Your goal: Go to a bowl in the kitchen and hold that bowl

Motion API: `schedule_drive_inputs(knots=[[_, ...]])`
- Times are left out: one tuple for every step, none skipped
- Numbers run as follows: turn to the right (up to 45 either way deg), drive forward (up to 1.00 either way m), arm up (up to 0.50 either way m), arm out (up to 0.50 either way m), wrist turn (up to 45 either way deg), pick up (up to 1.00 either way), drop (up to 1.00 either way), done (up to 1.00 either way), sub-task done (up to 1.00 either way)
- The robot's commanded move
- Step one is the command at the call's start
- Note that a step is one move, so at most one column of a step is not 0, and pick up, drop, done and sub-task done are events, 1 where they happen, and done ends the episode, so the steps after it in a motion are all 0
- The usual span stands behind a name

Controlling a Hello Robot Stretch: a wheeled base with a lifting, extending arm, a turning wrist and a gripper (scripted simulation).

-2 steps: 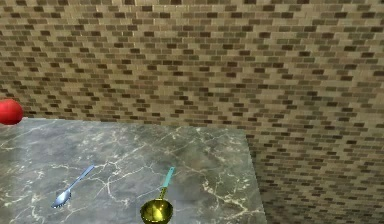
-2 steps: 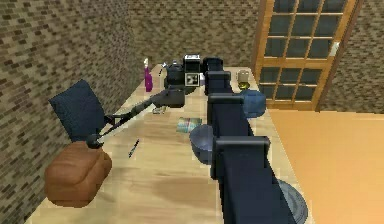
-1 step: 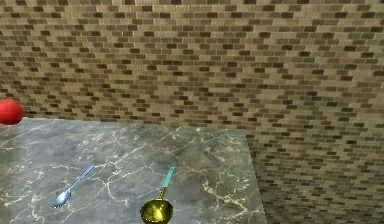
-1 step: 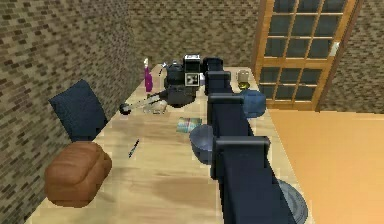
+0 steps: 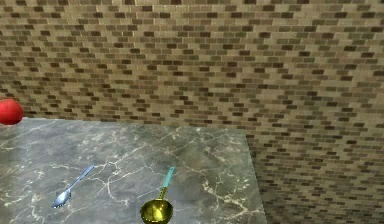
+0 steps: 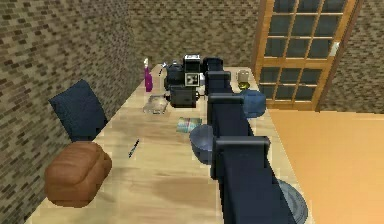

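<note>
Brickwork of brown and tan [image 5: 200, 60] rose behind a grey veined marble counter [image 5: 60, 150] in the forward view. On it lay a silver spoon with a pale blue handle [image 5: 75, 187] and a gold scoop with a teal handle [image 5: 158, 205]. A red round thing [image 5: 8, 111] sat at the left edge.

In the arm side view my dark square arm [image 6: 240, 170] reached along a long pale wooden table [image 6: 120, 190]. A grey-blue round bowl [image 6: 203, 140] stood on it just left of the arm. My gripper [image 6: 182, 88] merged with dark things behind it, so I could not tell its state or whether it held anything.
</note>
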Motion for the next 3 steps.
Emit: schedule_drive_inputs(knots=[[0.0,0.00,0.00,0.00,21.0,0.00,0.00,0.00,0.00],[0.0,0.00,-0.26,0.00,0.0,0.00,0.00,0.00,0.00],[0.0,0.00,0.00,0.00,0.0,1.00,0.00,0.00,0.00]])
